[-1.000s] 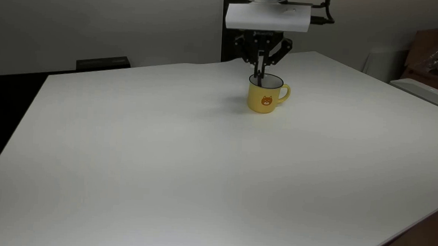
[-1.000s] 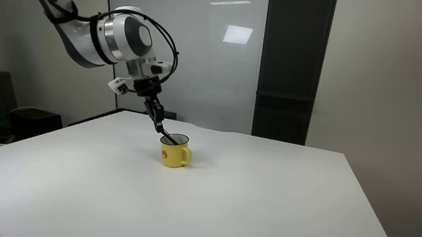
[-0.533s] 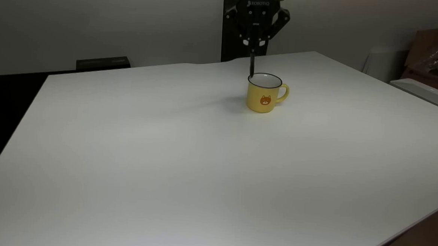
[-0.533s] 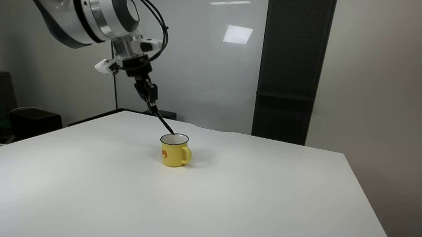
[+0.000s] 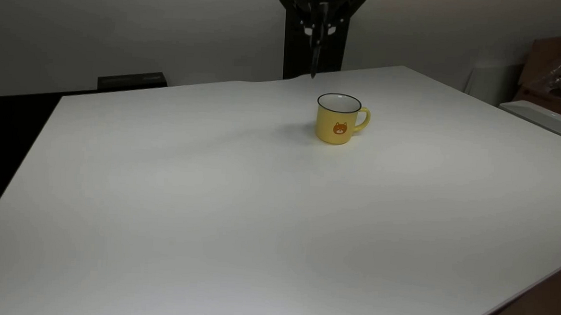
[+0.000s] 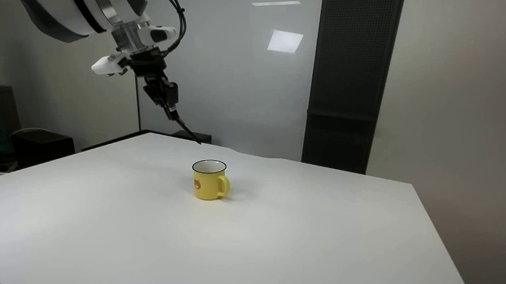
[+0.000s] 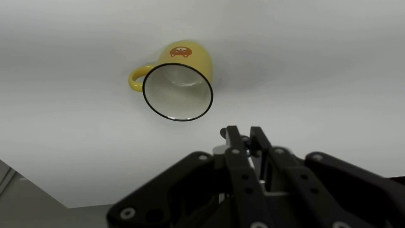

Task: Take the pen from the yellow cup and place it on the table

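"When you look at the yellow cup point(image 5: 332, 126), what is its surface like?"

"Smooth and glossy. It's a squat, rounded cylinder with a thin black rim, a pale inside, a looped handle and an orange animal face on its wall."

"And beneath it?"

"The table point(image 6: 287, 238): broad, flat, plain white, with a soft sheen. The cup stands upright on it."

"So where is the pen point(image 6: 189, 130)?"

"Up in the air, above the table and outside the cup. It's a slim, straight, dark stick, slanting downward, its lower tip higher than the cup's rim in both exterior views."

"And what has hold of it?"

"The gripper point(image 7: 244, 129), black and jointed. Its two fingers stand narrow, pinching the pen between their tips; most of what shows juts out below them. In the wrist view, one dark end shows just past a fingertip, near the cup's rim but apart from it."
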Action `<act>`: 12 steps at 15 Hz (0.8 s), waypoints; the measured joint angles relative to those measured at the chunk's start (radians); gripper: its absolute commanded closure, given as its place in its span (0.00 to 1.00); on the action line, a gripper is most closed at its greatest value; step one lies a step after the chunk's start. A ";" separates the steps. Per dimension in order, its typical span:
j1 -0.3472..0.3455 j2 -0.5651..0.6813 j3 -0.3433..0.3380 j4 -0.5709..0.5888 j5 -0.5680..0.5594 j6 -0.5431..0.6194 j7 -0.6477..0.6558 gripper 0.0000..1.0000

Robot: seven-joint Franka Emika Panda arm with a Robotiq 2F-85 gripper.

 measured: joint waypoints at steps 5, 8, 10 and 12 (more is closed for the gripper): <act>-0.012 0.024 0.002 -0.063 -0.083 0.127 -0.007 0.97; -0.029 0.059 0.008 -0.096 -0.077 0.239 -0.063 0.97; -0.070 0.081 0.042 -0.123 -0.037 0.324 -0.143 0.97; -0.145 0.103 0.114 -0.153 0.028 0.398 -0.254 0.97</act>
